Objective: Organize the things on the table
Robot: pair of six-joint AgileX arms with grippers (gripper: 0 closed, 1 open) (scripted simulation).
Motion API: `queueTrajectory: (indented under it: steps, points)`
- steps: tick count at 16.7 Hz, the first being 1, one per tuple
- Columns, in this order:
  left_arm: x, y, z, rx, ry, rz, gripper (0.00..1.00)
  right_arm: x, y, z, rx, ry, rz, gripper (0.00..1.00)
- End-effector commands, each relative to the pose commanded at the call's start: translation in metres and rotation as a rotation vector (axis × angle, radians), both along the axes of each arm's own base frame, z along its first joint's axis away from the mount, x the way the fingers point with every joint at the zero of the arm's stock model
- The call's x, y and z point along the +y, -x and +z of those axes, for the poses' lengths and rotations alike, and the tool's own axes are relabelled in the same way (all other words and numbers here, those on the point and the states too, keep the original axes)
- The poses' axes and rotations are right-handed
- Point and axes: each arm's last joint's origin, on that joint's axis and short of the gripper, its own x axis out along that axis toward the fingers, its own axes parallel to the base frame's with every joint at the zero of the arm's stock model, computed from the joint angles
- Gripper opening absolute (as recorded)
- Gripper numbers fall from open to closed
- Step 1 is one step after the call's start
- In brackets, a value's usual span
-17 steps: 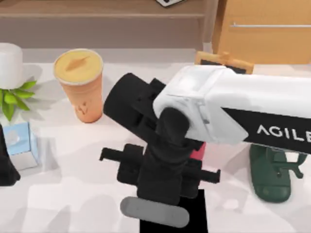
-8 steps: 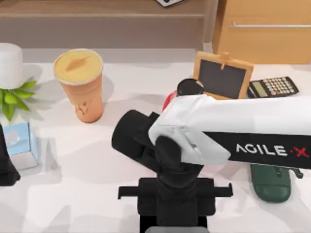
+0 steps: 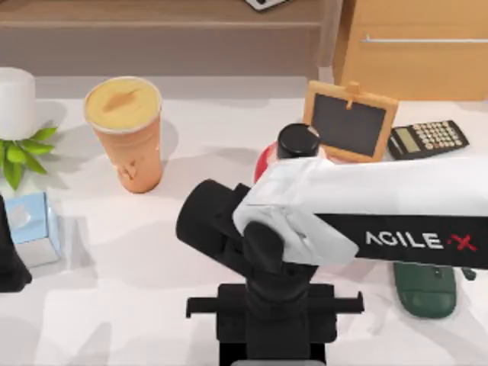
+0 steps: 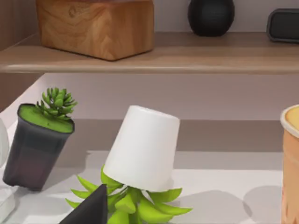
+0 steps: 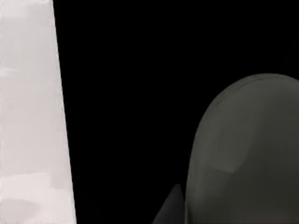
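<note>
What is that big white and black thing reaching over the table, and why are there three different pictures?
It is a robot arm. Two arms work at this white table, and each ends in a pincer for grabbing things.

One picture is taken from above. There my right arm stretches in from the right side, and its pincer points down at the near edge. My left arm is the dark bit at the left edge.

The other two pictures come from small cameras on the arms' wrists. The left one sees a white pot with green leaves. The right one sees a grey rounded thing against black.

On the table stand an orange cup, a little chalkboard, a calculator and a dark green mouse.

I cannot tell if anything is held.
</note>
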Motion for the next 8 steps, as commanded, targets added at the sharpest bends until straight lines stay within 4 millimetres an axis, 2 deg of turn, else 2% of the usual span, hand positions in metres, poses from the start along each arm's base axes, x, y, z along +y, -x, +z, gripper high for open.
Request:
queueTrajectory:
  steps: [1, 8]
  points:
    - [0.0000, 0.0000, 0.0000, 0.000, 0.000, 0.000, 1.00, 0.0000, 0.0000, 0.0000, 0.000, 0.000, 0.000, 0.00]
    - [0.0000, 0.0000, 0.0000, 0.000, 0.000, 0.000, 1.00, 0.0000, 0.0000, 0.0000, 0.000, 0.000, 0.000, 0.53]
